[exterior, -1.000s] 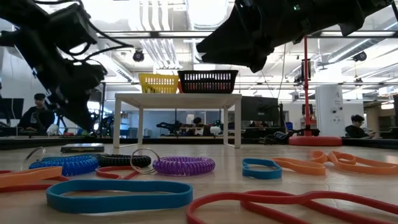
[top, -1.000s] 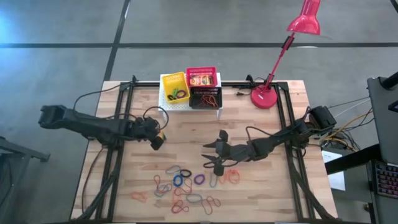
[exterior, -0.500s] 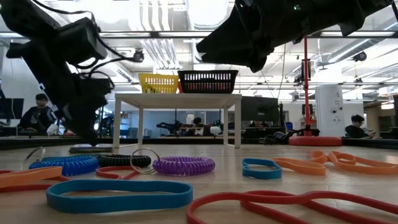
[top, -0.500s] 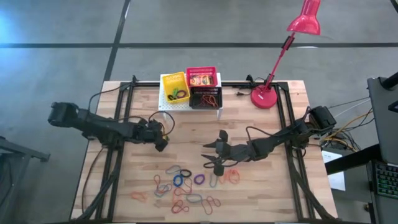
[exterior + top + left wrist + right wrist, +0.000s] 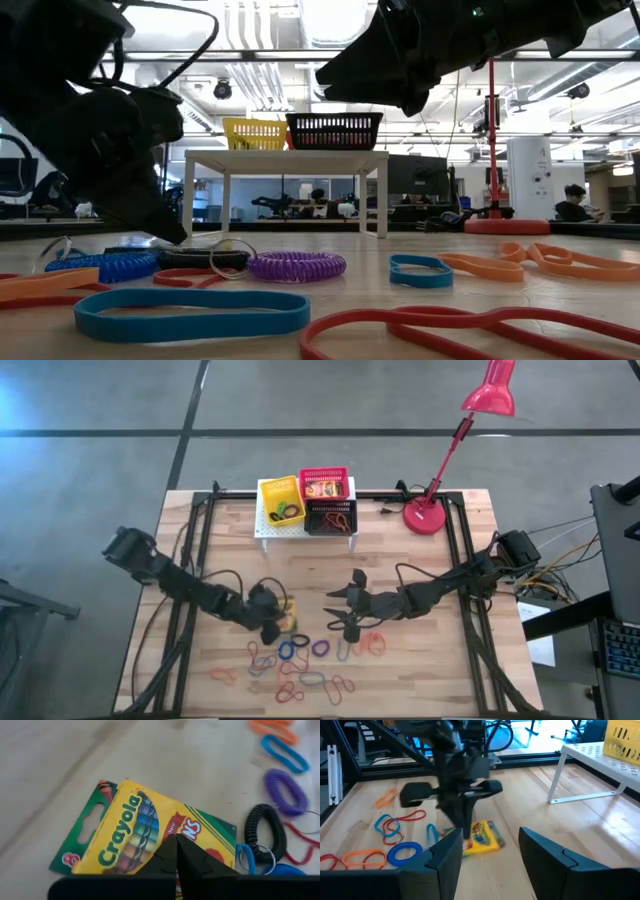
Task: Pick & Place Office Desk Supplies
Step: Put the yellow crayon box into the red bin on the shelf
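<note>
Wooden worktop [image 5: 230, 550] carries the crayon box [image 5: 150, 837], lying flat beside the elastic loops [image 5: 300, 665]. Left end effector [image 5: 270, 625], clenched and empty, rests tip-down on the box. Right end effector [image 5: 345, 610] hovers nearby, fingers spread, holding nothing, apparently waiting.

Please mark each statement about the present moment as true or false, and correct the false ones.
1. The left gripper is shut above the Crayola crayon box. True.
2. The crayon box lies inside the yellow basket. False: it lies flat on the wooden table, beside the loops.
3. The right gripper is open and holds nothing. True.
4. The purple coil loop hangs from the right gripper. False: it lies on the table.
5. The red desk lamp stands at the table's far edge. True.
</note>
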Controlling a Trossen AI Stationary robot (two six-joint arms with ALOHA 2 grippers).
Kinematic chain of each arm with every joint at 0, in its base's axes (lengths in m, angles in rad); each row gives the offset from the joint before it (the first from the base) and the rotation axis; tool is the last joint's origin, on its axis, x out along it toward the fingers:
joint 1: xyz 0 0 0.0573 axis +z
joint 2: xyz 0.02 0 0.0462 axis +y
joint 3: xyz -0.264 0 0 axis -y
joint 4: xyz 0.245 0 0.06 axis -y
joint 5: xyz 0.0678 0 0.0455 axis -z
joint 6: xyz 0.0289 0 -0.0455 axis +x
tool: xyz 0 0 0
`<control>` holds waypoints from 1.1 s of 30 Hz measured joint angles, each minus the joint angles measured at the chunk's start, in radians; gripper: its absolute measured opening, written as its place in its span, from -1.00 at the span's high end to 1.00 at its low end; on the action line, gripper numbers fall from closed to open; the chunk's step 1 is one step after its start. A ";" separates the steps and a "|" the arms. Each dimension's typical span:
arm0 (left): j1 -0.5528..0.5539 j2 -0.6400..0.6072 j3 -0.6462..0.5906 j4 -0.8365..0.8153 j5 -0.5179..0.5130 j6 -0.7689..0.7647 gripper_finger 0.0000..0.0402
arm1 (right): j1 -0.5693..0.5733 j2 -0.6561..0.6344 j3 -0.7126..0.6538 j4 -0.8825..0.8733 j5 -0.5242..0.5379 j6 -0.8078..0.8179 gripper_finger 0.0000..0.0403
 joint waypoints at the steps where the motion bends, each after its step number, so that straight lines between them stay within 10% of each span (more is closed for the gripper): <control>1: -0.010 0.013 0.008 0.021 0.004 0.026 0.99 | 0.000 0.000 0.000 0.000 0.000 0.000 0.07; 13: -0.019 -0.104 0.180 -0.350 0.025 0.169 0.99 | -0.010 0.024 0.000 -0.005 -0.042 0.098 0.07; 25: -0.052 -0.156 0.112 -0.349 0.227 0.138 0.99 | -0.208 0.297 0.215 -0.096 -0.592 0.436 0.07; 33: -0.056 -0.151 0.008 -0.173 0.217 0.096 0.99 | -0.299 0.411 0.414 -0.379 -0.745 0.466 0.07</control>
